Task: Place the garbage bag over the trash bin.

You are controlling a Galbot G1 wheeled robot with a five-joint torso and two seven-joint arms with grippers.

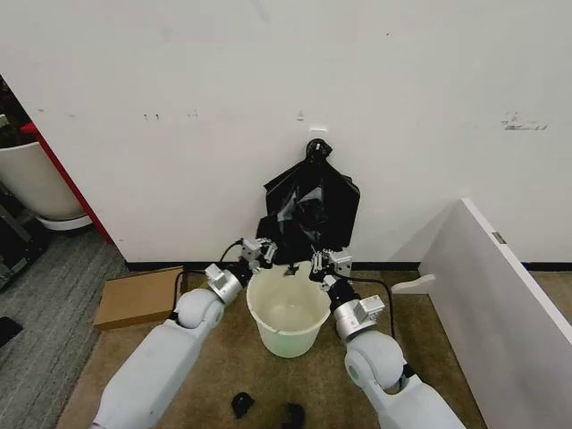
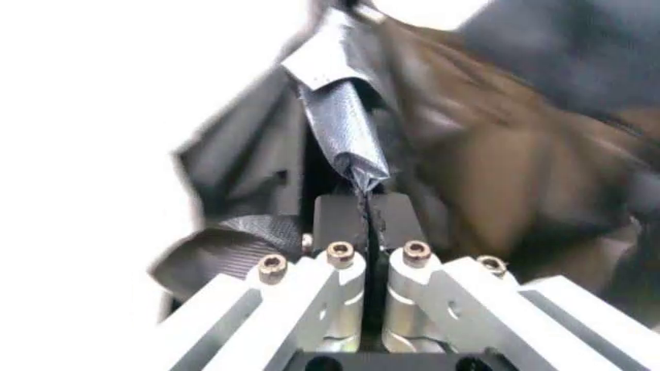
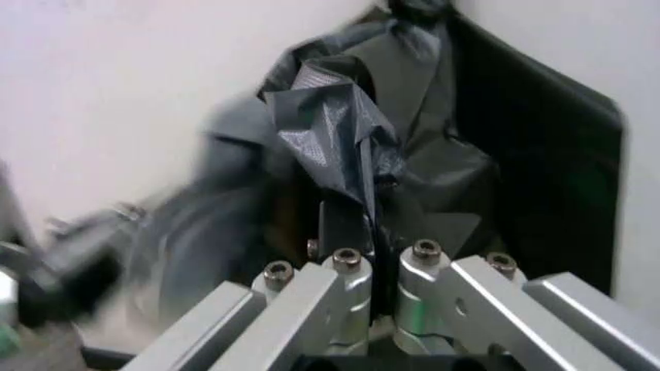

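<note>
Pinching the garbage bag at its lower edge, left gripper and right gripper hold it above the trash bin, against the wall.

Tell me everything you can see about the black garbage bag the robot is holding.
The garbage bag is thin, glossy, crinkled black plastic, held behind and above the trash bin, against the white wall. The left gripper and right gripper each pinch a gathered fold of its edge. It hangs bunched between them, not yet over the rim.
</note>
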